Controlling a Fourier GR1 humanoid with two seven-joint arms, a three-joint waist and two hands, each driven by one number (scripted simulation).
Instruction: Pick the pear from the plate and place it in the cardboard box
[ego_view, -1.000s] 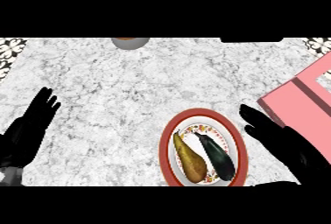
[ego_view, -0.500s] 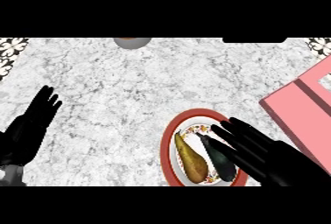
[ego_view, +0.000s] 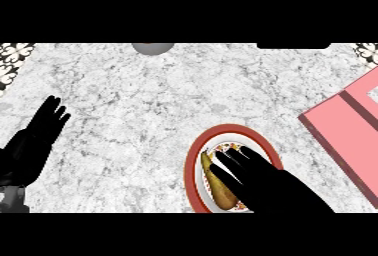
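Spreading straight black fingers, the right hand (ego_view: 269, 185) covers the tan elongated pear (ego_view: 220, 189) on the red-rimmed plate (ego_view: 193, 172).

The pear (ego_view: 218, 186) is a long, yellow-brown fruit lying on its side on the plate (ego_view: 193, 165), its narrow end pointing away from the robot. It sits just left of the right hand's (ego_view: 277, 187) fingers (ego_view: 238, 161), which spread over the plate's middle and cover the fruit's right side. The plate is round with a red rim and a pale patterned centre, resting on the counter under those fingers. The cardboard box (ego_view: 347, 131) shows as a pink slab with a darker seam, well apart to the right of the fingers.
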